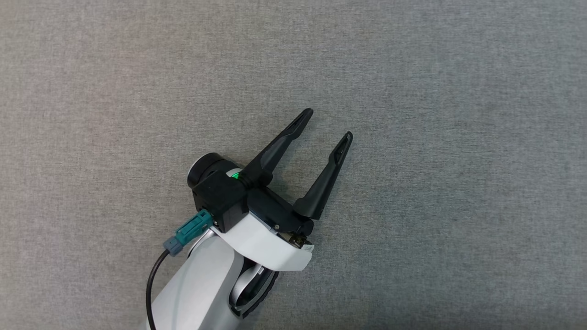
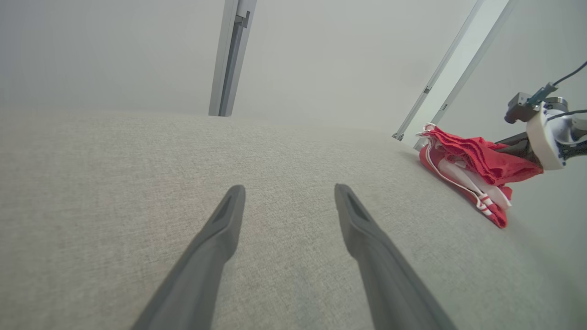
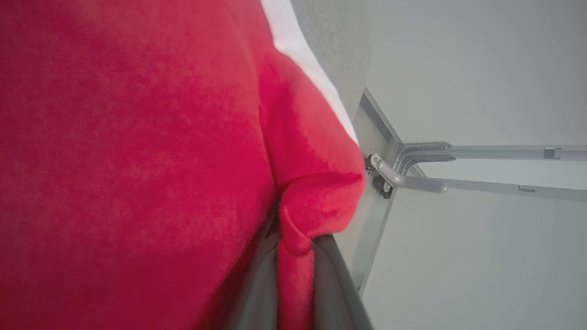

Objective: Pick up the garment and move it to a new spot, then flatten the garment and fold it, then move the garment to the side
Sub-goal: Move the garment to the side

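Observation:
The garment is red cloth with white stripes, bunched at the far right edge of the grey table in the left wrist view. My right gripper reaches into it from the right and is shut on a fold of it. Up close in the right wrist view, the red garment covers most of the picture, and a ridge of it is pinched between my right gripper's two dark fingers. My left gripper hovers open over bare grey cloth, nothing between its fingers, well apart from the garment.
A grey fabric table top spreads under the left arm. Metal frame posts stand beyond the far edge. In the right wrist view the table's edge and a grey metal bracket sit just past the garment.

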